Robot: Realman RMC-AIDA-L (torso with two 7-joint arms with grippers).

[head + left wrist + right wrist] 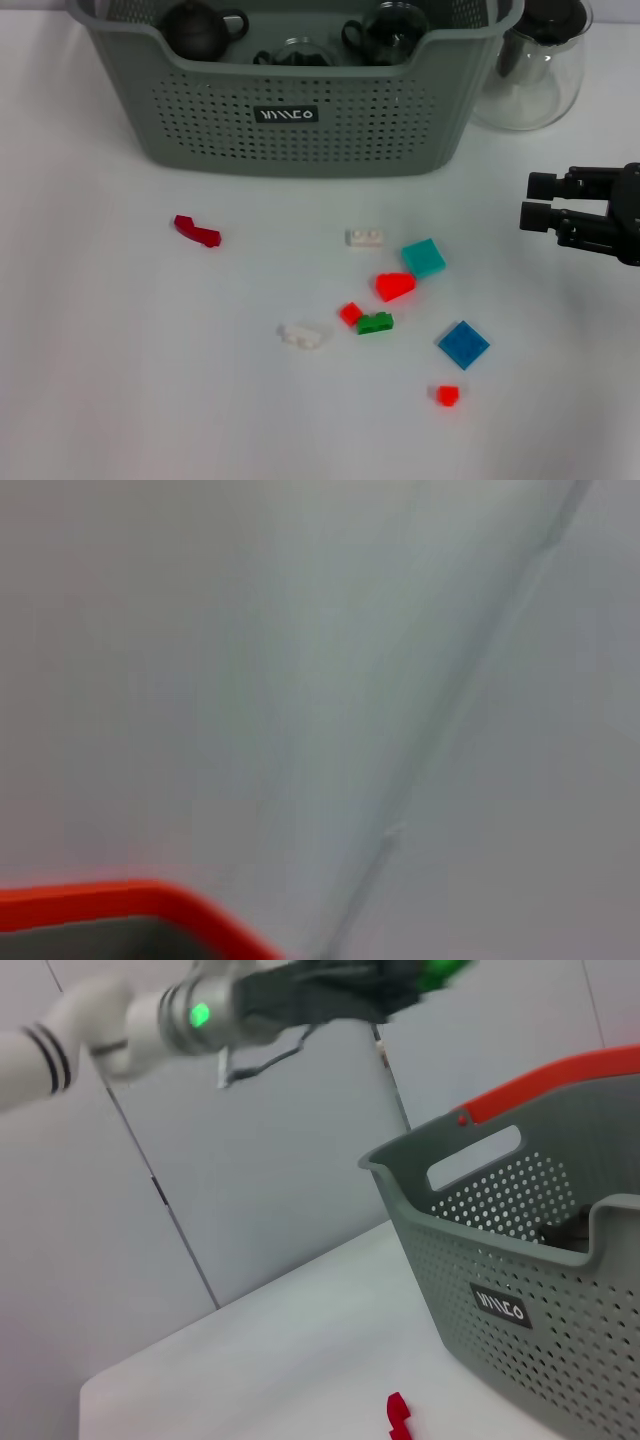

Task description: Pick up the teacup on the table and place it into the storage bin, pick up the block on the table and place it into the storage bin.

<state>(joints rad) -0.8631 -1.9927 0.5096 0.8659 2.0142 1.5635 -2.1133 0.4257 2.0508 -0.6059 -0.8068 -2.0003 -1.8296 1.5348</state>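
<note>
The grey-green storage bin [290, 125] stands at the back of the white table and shows again in the right wrist view [520, 1260]. Dark tea ware [205, 30] sits inside it; no teacup shows on the table. Several small blocks lie in front: dark red [197, 231], white [364, 237], teal [424, 257], red [395, 286], green [375, 323], blue [463, 344]. My right gripper [535, 200] hovers open and empty at the right, beyond the teal block. My left gripper [400, 980] is raised high above the table, seen only from the right wrist.
A clear glass pitcher [530, 70] with a black lid stands right of the bin. More blocks lie near the front: white [304, 335], small red [447, 394]. The left wrist view shows a grey wall and an orange-red rim [120, 900].
</note>
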